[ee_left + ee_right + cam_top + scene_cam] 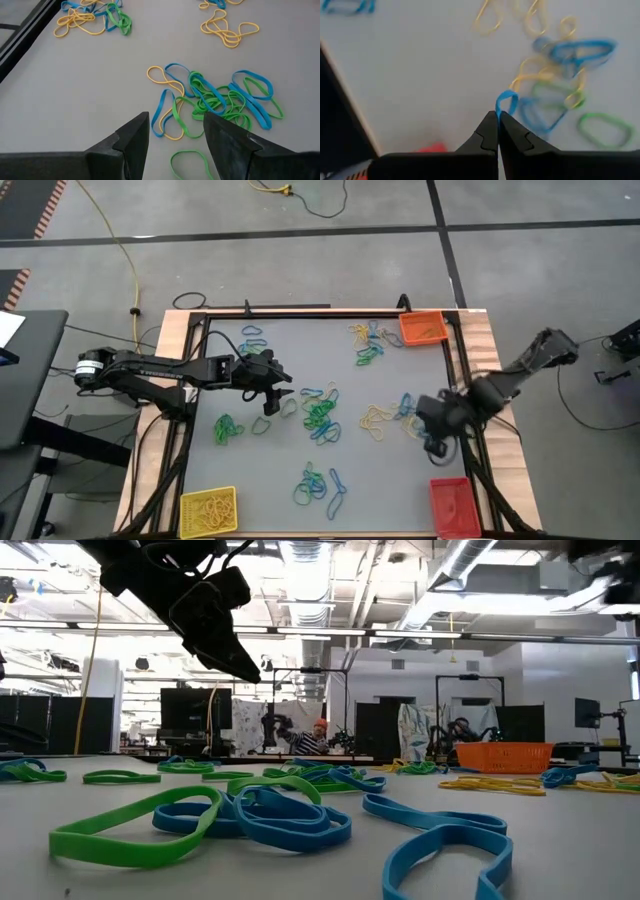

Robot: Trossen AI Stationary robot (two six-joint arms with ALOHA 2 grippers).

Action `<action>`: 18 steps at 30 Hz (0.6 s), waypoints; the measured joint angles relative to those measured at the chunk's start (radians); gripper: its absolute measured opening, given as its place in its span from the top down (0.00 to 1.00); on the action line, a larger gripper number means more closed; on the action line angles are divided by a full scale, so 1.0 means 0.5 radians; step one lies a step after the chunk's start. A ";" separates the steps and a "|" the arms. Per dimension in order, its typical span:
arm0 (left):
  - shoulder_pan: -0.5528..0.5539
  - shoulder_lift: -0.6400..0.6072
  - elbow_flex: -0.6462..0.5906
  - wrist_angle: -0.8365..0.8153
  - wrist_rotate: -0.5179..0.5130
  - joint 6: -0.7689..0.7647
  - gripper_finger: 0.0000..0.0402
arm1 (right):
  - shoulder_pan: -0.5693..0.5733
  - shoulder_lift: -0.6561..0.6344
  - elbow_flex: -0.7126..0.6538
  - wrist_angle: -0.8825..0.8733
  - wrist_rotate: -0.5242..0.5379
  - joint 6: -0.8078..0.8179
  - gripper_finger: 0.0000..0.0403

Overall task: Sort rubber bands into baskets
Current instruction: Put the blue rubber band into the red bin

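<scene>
Rubber bands [320, 416], thin flexible loops in yellow, green and blue, lie scattered over your grey bench [300, 370] in several clusters: one mixed heap near the centre, a green clump [226, 428] toward the left side, a blue-and-green group [318, 484] at the near edge, a yellow-and-blue spread [385, 418] right of centre, and another mixed bunch [368, 342] beside the orange basket.

Baskets, small rectangular plastic trays with low walls, three in count:
- Yellow basket [208, 510], near-left corner of the bench; yellow loops already lie inside it.
- Orange basket [423, 328], far-right corner; contents not discernible.
- Red basket [453, 506], near-right corner; contents too small to tell.

Left gripper [270, 402], on the dark arm reaching in from your left: it hangs above the bench just left of the central heap, its fingers [134, 142] parted and released, with nothing between them. A single green loop [189, 164] lies beneath them.

Right gripper [498, 125], on the dark arm at the right edge of the bench, between the yellow-and-blue spread and the red basket: its fingers are clenched, pinching a single blue rubber band [506, 102] whose loop stands up from the tips, clear of the bench.
</scene>
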 joint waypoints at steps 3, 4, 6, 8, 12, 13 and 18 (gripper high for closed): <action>0.000 0.000 0.000 0.000 -0.001 0.000 0.56 | 0.268 0.001 0.000 0.018 0.049 0.280 0.93; 0.000 0.000 0.000 0.000 0.000 0.000 0.56 | 0.350 0.001 0.000 0.017 0.067 0.389 0.93; 0.000 0.000 0.000 0.000 -0.001 0.000 0.56 | 0.507 0.013 0.000 0.017 0.110 0.622 0.93; 0.000 0.000 0.000 0.000 0.000 0.000 0.56 | 0.647 0.045 0.000 0.017 0.129 0.848 0.93; 0.000 -0.001 0.000 0.001 -0.001 0.000 0.56 | 0.901 0.149 0.000 0.090 0.160 1.190 0.93; 0.000 0.000 0.000 0.001 -0.001 0.000 0.56 | 0.949 0.180 0.000 0.123 0.164 1.251 0.93; 0.000 0.000 0.000 0.000 -0.001 0.000 0.56 | 1.128 0.345 0.000 0.269 0.209 1.509 0.93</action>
